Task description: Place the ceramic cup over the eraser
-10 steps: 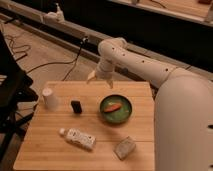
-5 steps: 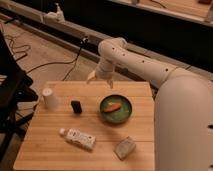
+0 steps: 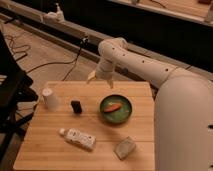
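Tabletop (image 3: 47, 150) before the grasp. The gripper (image 3: 93, 77) hangs above the far edge, about midway along it, holding nothing; it is spread open. The ceramic cup (image 3: 49, 98) stands upside down near the far left corner, close to the left edge. The eraser (image 3: 76, 106) stands just beside it toward the centre, apart from it. The green bowl (image 3: 127, 116) lies further toward the right edge; the white bottle (image 3: 77, 138) and grey block (image 3: 124, 148) lie along the near edge.

The step in hand is judged to be the reach for the cup. It is best approached from above and gripped across the body near the base. Lifted clear, it would need no inverting if it is to cover the eraser. Care is advised not to knock the eraser over.
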{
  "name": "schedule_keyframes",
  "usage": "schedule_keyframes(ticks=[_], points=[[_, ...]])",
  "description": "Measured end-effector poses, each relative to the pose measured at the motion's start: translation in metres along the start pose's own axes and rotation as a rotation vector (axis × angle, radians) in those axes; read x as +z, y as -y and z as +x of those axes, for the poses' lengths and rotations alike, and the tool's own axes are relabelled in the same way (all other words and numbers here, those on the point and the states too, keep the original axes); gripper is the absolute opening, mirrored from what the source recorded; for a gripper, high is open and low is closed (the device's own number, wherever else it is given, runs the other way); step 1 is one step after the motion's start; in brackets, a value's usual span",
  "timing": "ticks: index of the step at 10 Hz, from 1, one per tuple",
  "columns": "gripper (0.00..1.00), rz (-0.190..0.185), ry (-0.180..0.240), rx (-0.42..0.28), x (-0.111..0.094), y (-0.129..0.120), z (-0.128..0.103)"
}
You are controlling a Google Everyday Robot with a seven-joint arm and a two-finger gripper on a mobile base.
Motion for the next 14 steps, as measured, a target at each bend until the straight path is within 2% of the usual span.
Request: schedule_keyframes(ticks=[6, 8, 9, 11, 12, 14], points=[[0.8, 0.0, 0.0, 0.0, 0.0, 0.0, 0.0], [0.8, -0.01, 0.004, -0.001, 0.0, -0.002, -0.001], [0.8, -0.037, 0.022, -0.005, -0.003, -0.011, -0.005], [0.8, -0.138, 0.088, -0.035, -0.014, -0.051, -0.017], [0.8, -0.163, 0.109, -0.057, -0.016, -0.067, -0.019], [0.8, -0.186, 0.139, -0.099, -0.015, -0.089, -0.02]])
